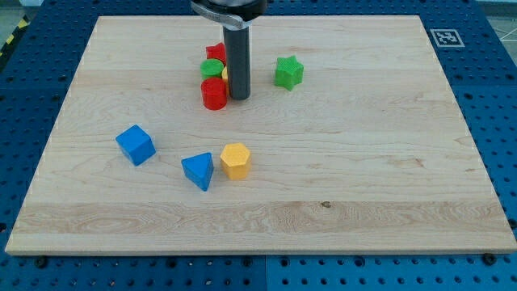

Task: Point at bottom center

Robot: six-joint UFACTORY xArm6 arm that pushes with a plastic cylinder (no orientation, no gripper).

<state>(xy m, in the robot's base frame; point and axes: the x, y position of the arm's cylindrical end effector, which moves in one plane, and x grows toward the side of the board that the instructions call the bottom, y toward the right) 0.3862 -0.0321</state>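
My tip [238, 97] is at the end of the dark rod in the upper middle of the wooden board [363, 162]. It stands just right of a red cylinder [213, 94], touching or nearly touching it. Behind the rod is a cluster: a green round block [212, 68], a red block [215, 52] above it, and a sliver of a yellow block [224, 74] mostly hidden by the rod. A green star [288, 72] lies to the tip's right. Toward the bottom lie a blue cube [135, 145], a blue triangle [199, 170] and a yellow hexagon [235, 160].
The board lies on a blue perforated table [493, 73]. A square marker tag [444, 37] sits at the view's top right, off the board's corner.
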